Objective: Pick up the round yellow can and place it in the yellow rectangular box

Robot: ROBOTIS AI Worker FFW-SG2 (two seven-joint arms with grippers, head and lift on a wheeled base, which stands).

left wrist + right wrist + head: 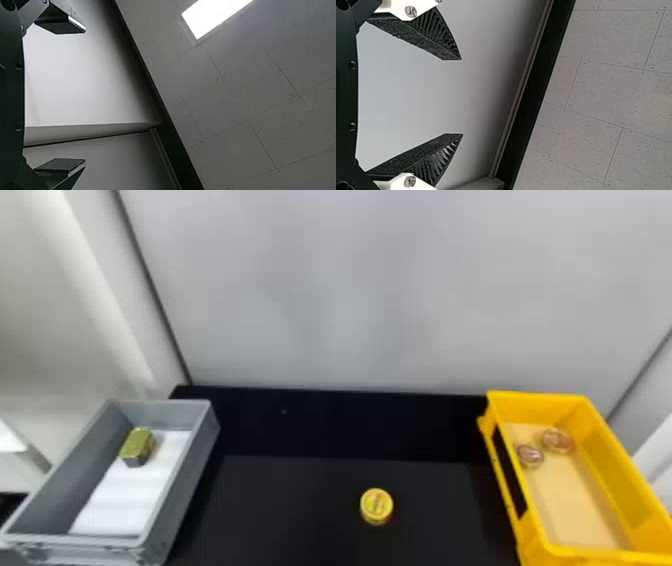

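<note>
The round yellow can [376,506] rests on the black table [300,510], a little right of its middle in the head view. The yellow rectangular box [542,535] stands at the right, holding two small round reddish-brown items. In the left wrist view my left gripper [84,95] is open, its two fingers wide apart with nothing between them. My right gripper [462,97] is also open and holds nothing, its ribbed fingers apart against a pale wall. Both wrist views face the wall and ceiling, away from the table.
A grey bin [182,485] stands at the left, with a white sheet [125,500] and a small gold-green block [137,446] inside. Behind the table rises a pale grey wall [375,290]. The can lies between the two containers.
</note>
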